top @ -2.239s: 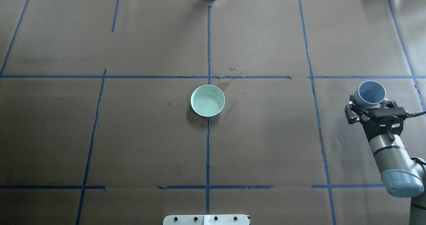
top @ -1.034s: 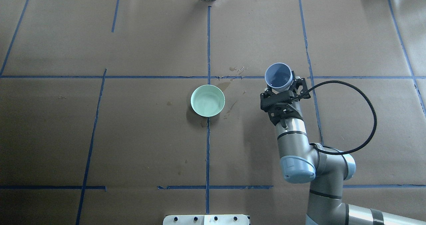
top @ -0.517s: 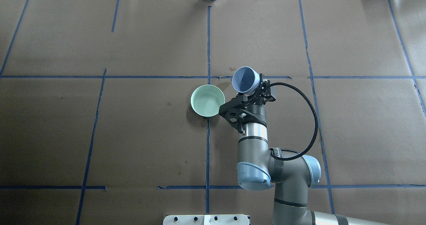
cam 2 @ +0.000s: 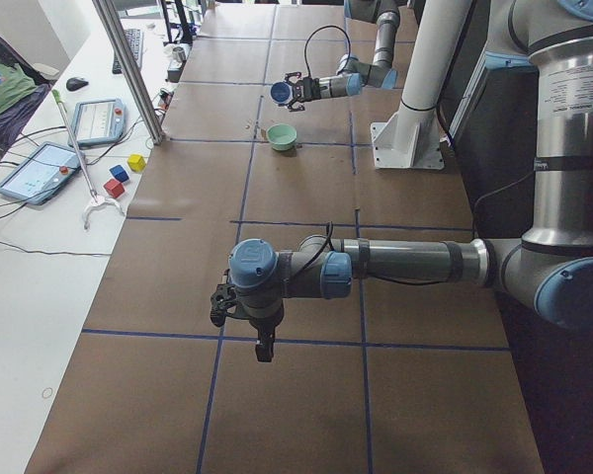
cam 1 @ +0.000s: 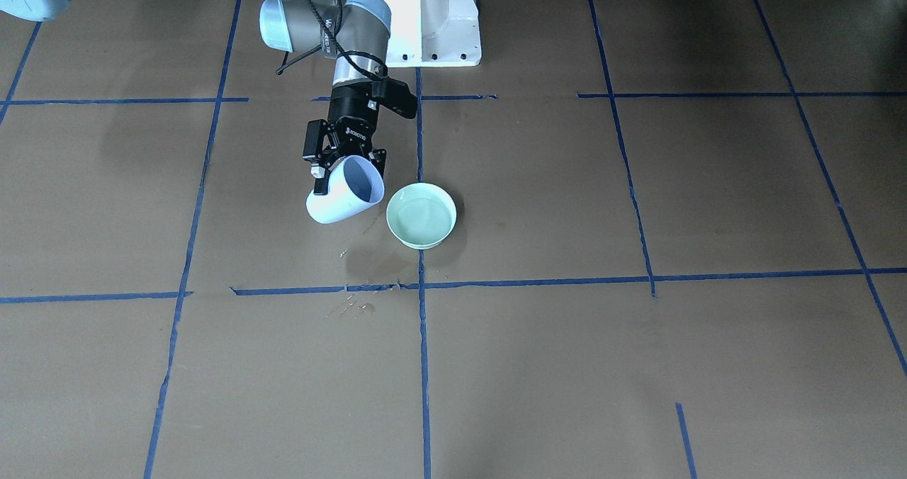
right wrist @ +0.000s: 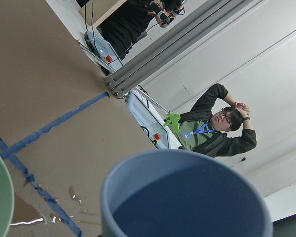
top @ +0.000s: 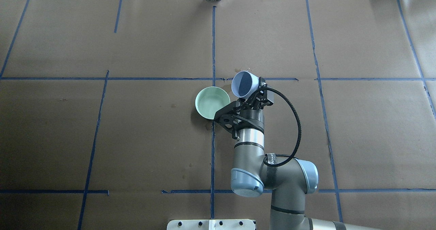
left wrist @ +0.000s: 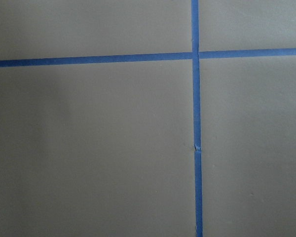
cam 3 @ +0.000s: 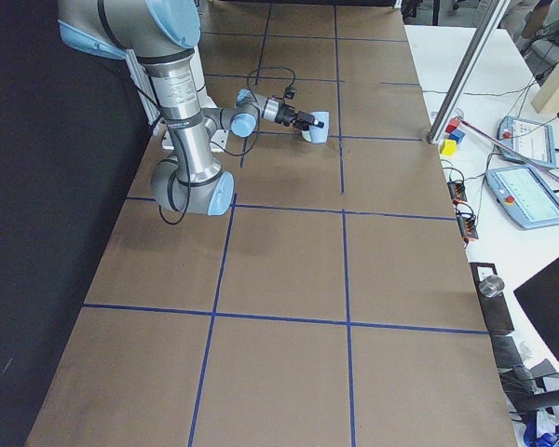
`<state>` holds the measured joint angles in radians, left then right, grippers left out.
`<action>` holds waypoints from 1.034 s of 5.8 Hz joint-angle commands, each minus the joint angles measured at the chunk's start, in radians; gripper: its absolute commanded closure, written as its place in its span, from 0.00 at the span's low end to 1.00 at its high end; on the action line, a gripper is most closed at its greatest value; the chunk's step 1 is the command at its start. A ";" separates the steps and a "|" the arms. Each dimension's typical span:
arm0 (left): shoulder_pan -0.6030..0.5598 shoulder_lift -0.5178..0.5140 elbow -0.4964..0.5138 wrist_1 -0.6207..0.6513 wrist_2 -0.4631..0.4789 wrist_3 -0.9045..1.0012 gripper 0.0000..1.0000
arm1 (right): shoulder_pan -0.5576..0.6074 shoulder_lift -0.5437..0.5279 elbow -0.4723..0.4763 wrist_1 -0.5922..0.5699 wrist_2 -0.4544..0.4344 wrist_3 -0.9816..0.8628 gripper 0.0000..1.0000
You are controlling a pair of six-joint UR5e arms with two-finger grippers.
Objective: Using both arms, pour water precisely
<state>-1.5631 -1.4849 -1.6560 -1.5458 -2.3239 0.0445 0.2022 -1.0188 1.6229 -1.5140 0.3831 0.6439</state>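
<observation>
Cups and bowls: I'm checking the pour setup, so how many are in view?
2. A pale blue cup is held tilted in the right hand. A green bowl stands upright just beside it, on the robot's left. No others show.

Robot lab: tape-gridded table (top: 150, 145), teach pendants (cam 3: 533, 194), operator (right wrist: 212, 136).

Silver-grey arms (top: 248, 145), pale-blue joint caps (top: 246, 184), black cables (top: 299, 124)
</observation>
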 commanded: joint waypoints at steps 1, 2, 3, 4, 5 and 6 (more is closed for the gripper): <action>0.000 0.000 0.001 0.001 0.000 0.000 0.00 | -0.009 0.023 -0.003 -0.134 -0.027 -0.004 0.97; 0.000 0.000 0.001 0.001 0.000 0.000 0.00 | -0.014 0.052 -0.005 -0.234 -0.036 -0.004 0.97; 0.000 0.000 0.002 0.001 0.000 0.000 0.00 | -0.014 0.069 -0.036 -0.251 -0.038 -0.006 0.97; 0.000 0.000 0.002 0.001 0.000 0.000 0.00 | -0.014 0.100 -0.087 -0.253 -0.050 -0.019 0.97; 0.000 0.000 0.002 0.001 0.000 0.000 0.00 | -0.014 0.106 -0.103 -0.255 -0.056 -0.053 0.97; 0.000 0.000 0.001 0.012 -0.002 0.000 0.00 | -0.014 0.105 -0.103 -0.262 -0.068 -0.084 0.97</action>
<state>-1.5631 -1.4849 -1.6540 -1.5412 -2.3245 0.0445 0.1888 -0.9165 1.5265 -1.7702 0.3248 0.5884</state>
